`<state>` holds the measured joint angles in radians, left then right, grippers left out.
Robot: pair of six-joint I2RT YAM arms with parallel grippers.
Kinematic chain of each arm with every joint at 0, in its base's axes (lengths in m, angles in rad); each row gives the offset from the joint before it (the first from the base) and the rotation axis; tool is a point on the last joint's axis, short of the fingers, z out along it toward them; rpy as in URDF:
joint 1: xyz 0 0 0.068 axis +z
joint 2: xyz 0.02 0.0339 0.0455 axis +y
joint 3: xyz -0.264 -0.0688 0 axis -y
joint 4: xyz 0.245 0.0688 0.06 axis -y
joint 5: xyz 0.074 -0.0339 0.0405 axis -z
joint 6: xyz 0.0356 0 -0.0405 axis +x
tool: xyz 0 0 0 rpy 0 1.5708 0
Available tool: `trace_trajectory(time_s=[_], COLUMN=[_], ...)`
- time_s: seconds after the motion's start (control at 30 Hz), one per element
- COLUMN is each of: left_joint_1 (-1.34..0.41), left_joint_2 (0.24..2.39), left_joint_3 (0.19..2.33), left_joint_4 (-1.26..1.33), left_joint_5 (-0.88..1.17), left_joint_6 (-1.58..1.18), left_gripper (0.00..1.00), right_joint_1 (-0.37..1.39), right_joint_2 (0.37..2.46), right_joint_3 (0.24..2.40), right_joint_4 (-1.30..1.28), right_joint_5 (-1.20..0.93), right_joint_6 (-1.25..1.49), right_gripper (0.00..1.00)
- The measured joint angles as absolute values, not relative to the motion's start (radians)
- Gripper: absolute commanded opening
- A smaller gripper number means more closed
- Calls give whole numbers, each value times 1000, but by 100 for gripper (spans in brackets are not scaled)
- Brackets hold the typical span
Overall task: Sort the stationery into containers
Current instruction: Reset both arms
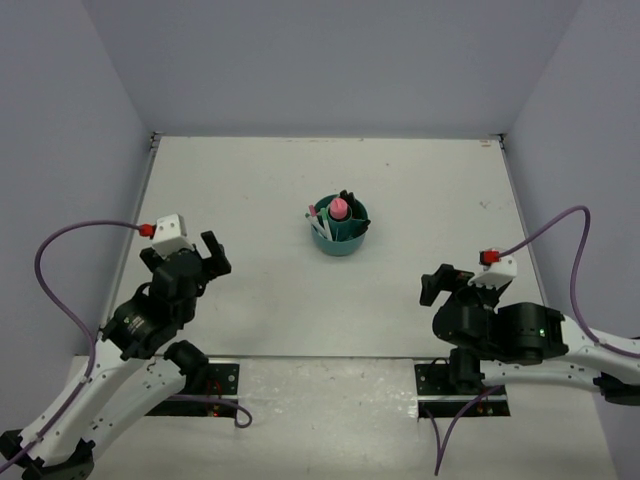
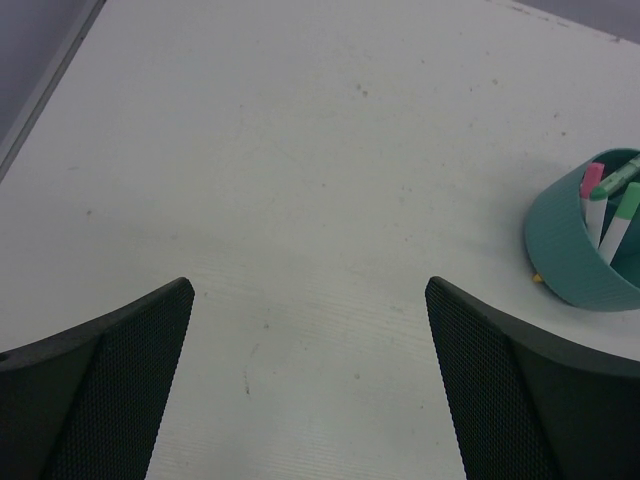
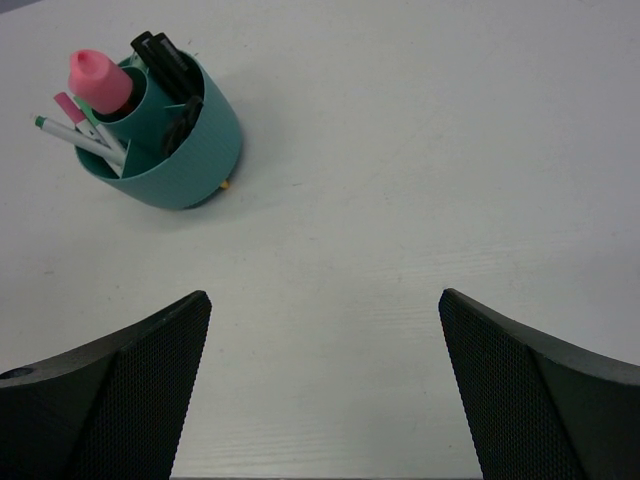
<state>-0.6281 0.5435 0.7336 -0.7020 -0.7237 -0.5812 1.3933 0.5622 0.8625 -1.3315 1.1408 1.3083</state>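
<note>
The round teal organizer [image 1: 340,240] stands mid-table and holds the stationery: a pink-capped glue stick [image 1: 339,208] in its central well, pens and highlighters [image 3: 80,125] on one side, black-handled scissors [image 3: 165,60] on the other. It also shows in the left wrist view [image 2: 575,250] and the right wrist view [image 3: 195,150]. My left gripper [image 1: 212,252] is open and empty, well to the organizer's left. My right gripper [image 1: 440,284] is open and empty, to its right and nearer.
The white table [image 1: 260,180] has grey walls on three sides. A small yellow speck [image 3: 224,184] lies at the organizer's foot. Purple cables loop from both wrists near the table's side edges.
</note>
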Motion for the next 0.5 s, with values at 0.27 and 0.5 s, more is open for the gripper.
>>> trace_trajectory(time_s=[0.27, 0.5], left_joint_1=[-627, -627], left_joint_2=[490, 504], left_joint_3=[712, 709], left_joint_4=[-659, -653], left_joint_5=[-730, -730], left_joint_6=[-562, -556], left_gripper=[100, 100], right_joint_1=[1393, 1393], right_joint_2=[585, 584], right_joint_3=[856, 841], right_joint_4=[-1331, -1331], right_joint_5=[1141, 1140], right_joint_6=[1335, 1354], right_gripper=[99, 99])
